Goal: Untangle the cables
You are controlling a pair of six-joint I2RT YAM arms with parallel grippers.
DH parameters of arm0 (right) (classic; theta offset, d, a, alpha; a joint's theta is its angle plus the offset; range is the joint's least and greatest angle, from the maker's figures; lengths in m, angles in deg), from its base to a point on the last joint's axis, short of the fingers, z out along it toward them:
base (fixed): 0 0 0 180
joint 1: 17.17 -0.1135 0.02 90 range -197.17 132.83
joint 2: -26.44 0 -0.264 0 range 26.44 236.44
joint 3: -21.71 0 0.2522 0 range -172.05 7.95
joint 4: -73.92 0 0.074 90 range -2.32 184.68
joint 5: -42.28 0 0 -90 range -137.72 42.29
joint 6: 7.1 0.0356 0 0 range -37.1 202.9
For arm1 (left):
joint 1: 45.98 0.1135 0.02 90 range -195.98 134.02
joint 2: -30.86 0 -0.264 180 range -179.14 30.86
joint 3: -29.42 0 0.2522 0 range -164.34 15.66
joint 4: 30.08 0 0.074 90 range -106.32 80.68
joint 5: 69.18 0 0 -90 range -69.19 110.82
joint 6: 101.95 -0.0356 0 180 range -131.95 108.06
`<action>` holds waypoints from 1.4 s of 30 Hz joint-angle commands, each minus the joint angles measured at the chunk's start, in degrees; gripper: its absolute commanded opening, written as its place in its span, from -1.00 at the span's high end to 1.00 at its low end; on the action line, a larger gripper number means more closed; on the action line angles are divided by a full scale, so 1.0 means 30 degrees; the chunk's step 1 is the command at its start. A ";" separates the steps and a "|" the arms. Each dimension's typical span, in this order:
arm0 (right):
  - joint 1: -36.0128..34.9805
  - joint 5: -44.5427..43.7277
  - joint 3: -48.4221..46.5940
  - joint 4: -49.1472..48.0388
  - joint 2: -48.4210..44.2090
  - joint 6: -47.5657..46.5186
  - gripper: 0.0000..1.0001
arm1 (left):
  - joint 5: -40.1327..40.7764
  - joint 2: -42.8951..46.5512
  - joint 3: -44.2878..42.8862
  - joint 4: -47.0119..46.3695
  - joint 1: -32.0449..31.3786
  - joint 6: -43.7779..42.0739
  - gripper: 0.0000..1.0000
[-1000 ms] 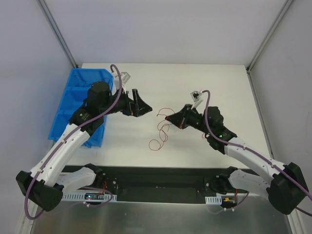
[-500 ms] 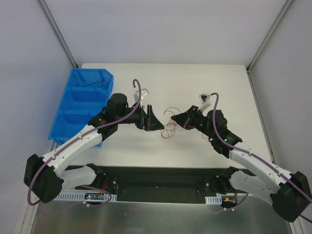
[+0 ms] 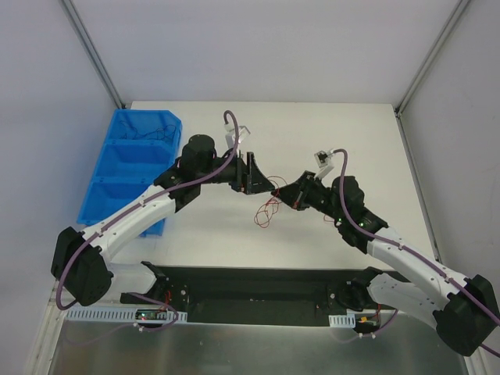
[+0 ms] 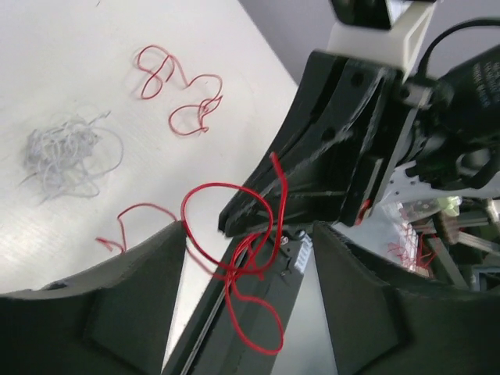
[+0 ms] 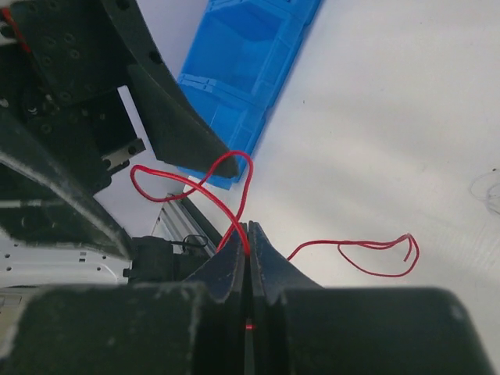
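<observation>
Dangling in mid-air over the middle of the desk (image 3: 351, 141), a red cable (image 3: 266, 212) is pinched in the right fingers (image 3: 287, 192), which are pressed tight together on it. In the right wrist view the cable (image 5: 195, 187) rises out of the closed fingers (image 5: 250, 234) in a loop toward 11 o'clock, and another stretch of it curls away toward 3 o'clock. In the top view its loops hang at 7 o'clock from the fingertips; whether they touch the desk cannot be told.

The left fingers (image 3: 264, 181) stand wide apart, tip to tip with the right fingers, at 10 o'clock from them. In the left wrist view the red loops (image 4: 234, 234) hang in the gap between the two left fingers (image 4: 117, 305), just below the tip of the right fingers (image 4: 258, 205). One loop runs along the inner edge of the left-hand finger, but whether it touches cannot be told.

The other cables lie loose on the desk. The left wrist view shows a grey clump (image 4: 66, 152) at 9 o'clock and a second red curl (image 4: 183, 98) at 11 o'clock, the two apart from each other and from the held cable.

A blue bin (image 3: 129, 168) with three compartments sits at 9 o'clock on the desk, beside the left arm (image 3: 148, 215), well apart from the cables.
</observation>
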 commanded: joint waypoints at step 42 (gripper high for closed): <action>0.1437 -0.9798 -0.1880 0.5042 0.0385 -1.1774 -0.85 | 1.4868 -0.2512 -0.7332 1.2624 1.6977 -0.3951 1.00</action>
